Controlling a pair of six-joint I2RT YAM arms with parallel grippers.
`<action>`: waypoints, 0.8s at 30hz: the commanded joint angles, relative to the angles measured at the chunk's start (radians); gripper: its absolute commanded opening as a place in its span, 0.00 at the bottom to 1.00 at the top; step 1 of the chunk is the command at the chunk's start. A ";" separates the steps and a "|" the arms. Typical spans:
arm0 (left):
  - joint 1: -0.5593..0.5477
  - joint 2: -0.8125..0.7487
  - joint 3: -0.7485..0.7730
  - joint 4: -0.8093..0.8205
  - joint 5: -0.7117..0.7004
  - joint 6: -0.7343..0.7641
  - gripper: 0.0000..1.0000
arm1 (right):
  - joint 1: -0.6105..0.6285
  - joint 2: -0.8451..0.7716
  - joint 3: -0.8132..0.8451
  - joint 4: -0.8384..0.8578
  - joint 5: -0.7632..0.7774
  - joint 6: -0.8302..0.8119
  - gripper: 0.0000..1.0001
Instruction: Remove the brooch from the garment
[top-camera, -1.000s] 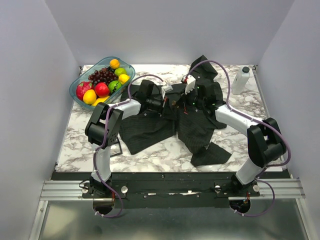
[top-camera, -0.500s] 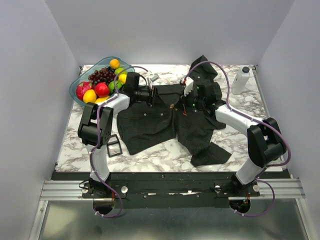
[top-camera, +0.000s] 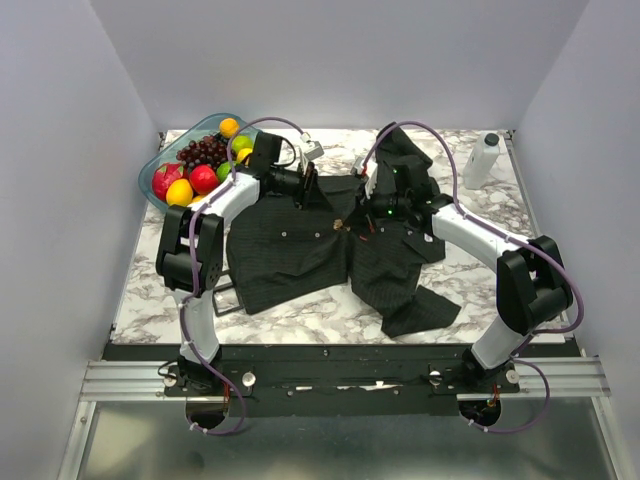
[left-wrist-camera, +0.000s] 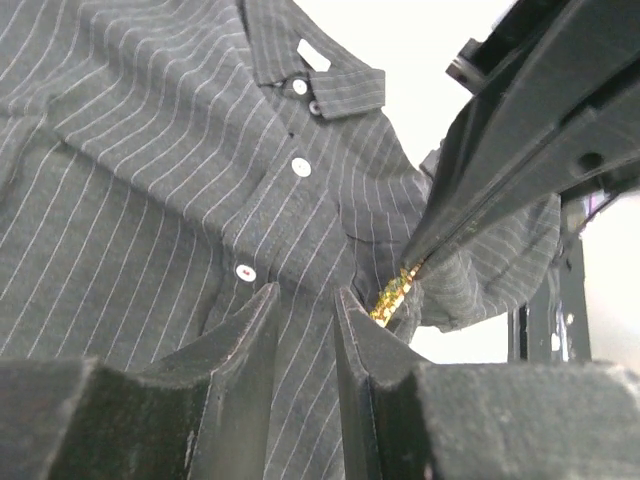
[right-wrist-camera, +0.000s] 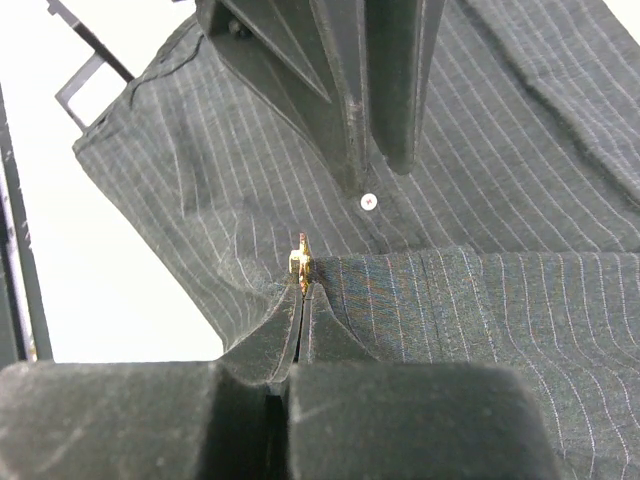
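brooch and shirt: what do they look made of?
Brooch: looks like metal, gold-coloured and shiny, with bright glints in both wrist views. Solid or plated, can't tell.
Garment: thin woven cloth, dark with fine pale pinstripes, matte. It creases and folds softly. Fibre type unclear.

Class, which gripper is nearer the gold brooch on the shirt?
Right. The right gripper is pinching the brooch; the left gripper hovers just beside it, over the shirt, not touching the brooch.
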 joint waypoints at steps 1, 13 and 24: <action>-0.007 0.017 0.141 -0.468 0.072 0.396 0.36 | -0.005 -0.008 0.032 -0.051 -0.067 -0.038 0.01; -0.038 0.048 0.192 -0.658 0.032 0.651 0.38 | -0.003 0.006 0.063 -0.091 -0.045 -0.086 0.01; -0.052 -0.011 0.065 -0.303 0.040 0.330 0.39 | -0.005 0.012 0.070 -0.128 -0.058 -0.116 0.01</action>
